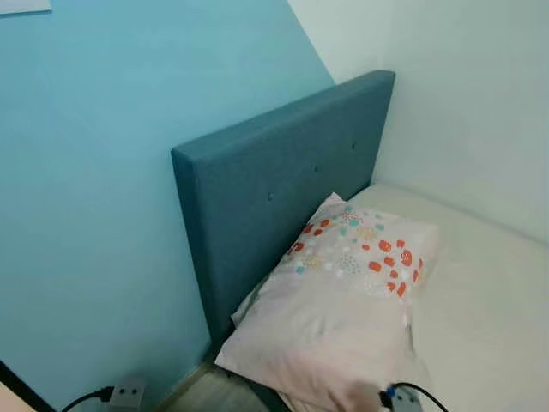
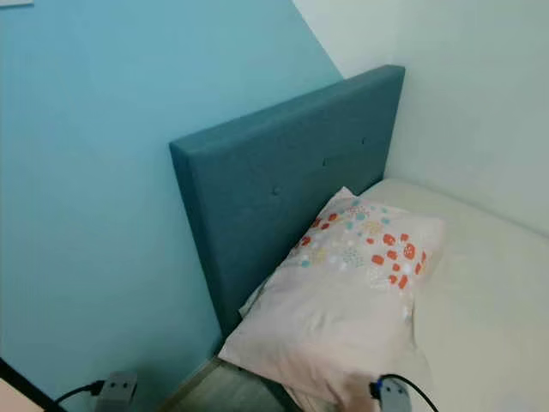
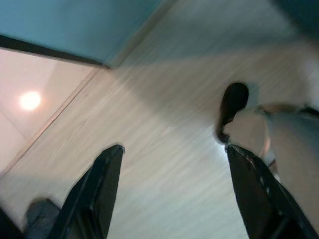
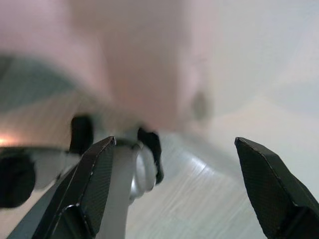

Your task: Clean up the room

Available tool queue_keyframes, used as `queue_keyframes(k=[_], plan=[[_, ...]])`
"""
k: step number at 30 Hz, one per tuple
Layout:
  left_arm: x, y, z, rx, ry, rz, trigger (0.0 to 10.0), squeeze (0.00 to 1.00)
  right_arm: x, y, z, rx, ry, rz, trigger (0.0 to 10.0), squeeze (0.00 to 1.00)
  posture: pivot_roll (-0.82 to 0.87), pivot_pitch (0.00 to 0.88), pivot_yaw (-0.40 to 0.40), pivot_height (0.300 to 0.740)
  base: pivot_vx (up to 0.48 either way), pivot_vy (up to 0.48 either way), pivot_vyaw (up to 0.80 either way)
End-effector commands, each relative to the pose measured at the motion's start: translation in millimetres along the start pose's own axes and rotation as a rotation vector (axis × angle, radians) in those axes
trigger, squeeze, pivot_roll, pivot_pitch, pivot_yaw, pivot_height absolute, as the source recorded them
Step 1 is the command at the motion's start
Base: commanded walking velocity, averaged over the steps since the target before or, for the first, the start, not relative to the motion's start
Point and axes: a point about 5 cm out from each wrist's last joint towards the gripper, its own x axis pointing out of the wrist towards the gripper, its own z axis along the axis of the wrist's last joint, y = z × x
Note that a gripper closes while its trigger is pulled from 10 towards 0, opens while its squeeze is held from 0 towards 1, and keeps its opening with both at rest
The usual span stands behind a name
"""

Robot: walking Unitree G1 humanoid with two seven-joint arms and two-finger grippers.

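Observation:
A pale pillow (image 1: 343, 309) with orange, teal and white dots at one end leans against the blue padded headboard (image 1: 257, 197) of a bed with a white mattress (image 1: 489, 309). The pillow's near corner hangs over the bed's edge. In the left wrist view my left gripper (image 3: 173, 148) hangs open over pale wood floor (image 3: 164, 99), holding nothing. In the right wrist view my right gripper (image 4: 174, 142) is also open and empty, with a blurred pinkish mass, perhaps the pillow, beyond its fingertips.
A light blue wall (image 1: 94, 189) stands on the left and a white wall (image 1: 472, 103) behind the bed. A grey part of my left arm with a black cable (image 1: 120, 394) shows low in front of the blue wall. A black cable with a blue connector (image 1: 396, 395) shows at the bottom edge.

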Motion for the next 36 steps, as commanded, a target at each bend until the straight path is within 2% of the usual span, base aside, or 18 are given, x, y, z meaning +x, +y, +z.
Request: queue_keyframes(k=[1, 9, 19, 22, 26, 28, 31, 32, 33, 34, 36], plan=[[0.5, -1.4, 6, 0.003, -0.014, -0.008, 10.0, 0.0, 1.2, 1.9, 7, 0.014, -0.012, -0.004, 10.0, 0.0, -0.09, 0.0, -0.011, 0.74, 0.0, 0.0, 0.0], [0.3, -1.7, 3, 0.009, -0.007, -0.013, 10.0, 0.0, 1.4, -4.8, 25, 0.032, -0.078, -0.046, 10.0, 0.0, -0.1, 0.0, -0.01, 0.715, 0.0, 0.0, 0.0], [0.1, -2.5, 1, 0.013, -0.004, -0.019, 10.0, 0.0, 1.6, -2.6, 50, 0.072, -0.169, -0.016, 10.0, 0.0, -0.1, 0.0, -0.011, 0.68, 0.0, 0.0, 0.0], [0.0, -2.1, 1, 0.019, -0.004, -0.021, 10.0, 0.0, -0.6, -14.0, 63, 0.079, -0.205, -0.07, 10.0, 0.0, -0.1, 0.0, -0.012, 0.665, 0.0, 0.0, 0.0], [0.0, -2.1, 0, 0.022, -0.006, -0.023, 10.0, 0.0, -2.9, -25.1, 69, 0.069, -0.209, -0.131, 10.0, 0.0, -0.1, 0.0, -0.012, 0.65, 0.0, 0.0, 0.0], [-0.1, -2.9, 2, 0.005, -0.024, -0.034, 10.0, 0.0, -4.8, -32.9, 73, 0.07, -0.217, -0.166, 10.0, 0.0, -0.11, 0.0, -0.013, 0.64, 0.0, 0.0, 0.0], [-0.2, -8.8, 15, -0.095, -0.109, -0.104, 10.0, 0.0, -6.7, -40.0, 75, 0.07, -0.22, -0.191, 10.0, 0.0, -0.11, 0.0, -0.015, 0.625, 0.0, 0.0, 0.0], [-0.2, -8.8, 15, -0.095, -0.109, -0.104, 10.0, 0.0, -6.7, -40.0, 75, 0.07, -0.22, -0.191, 10.0, 0.0, -0.11, 0.0, -0.015, 0.625, 0.0, 0.0, 0.0], [-0.6, -9.4, 27, -0.147, -0.174, -0.131, 10.0, 0.0, -7.1, -40.8, 78, 0.078, -0.228, -0.185, 10.0, 0.0, -0.11, 0.0, -0.015, 0.615, 0.0, 0.0, 0.0], [-0.6, -9.4, 27, -0.147, -0.174, -0.131, 10.0, 0.0, -7.1, -40.8, 78, 0.078, -0.228, -0.185, 10.0, 0.0, -0.11, 0.0, -0.015, 0.615, 0.0, 0.0, 0.0], [-2.0, -4.8, 51, -0.181, -0.273, -0.141, 10.0, 0.0, -6.7, -35.0, 86, 0.091, -0.262, -0.132, 10.0, 0.0, -0.11, 0.0, -0.015, 0.6, 0.0, 0.0, 0.0]])
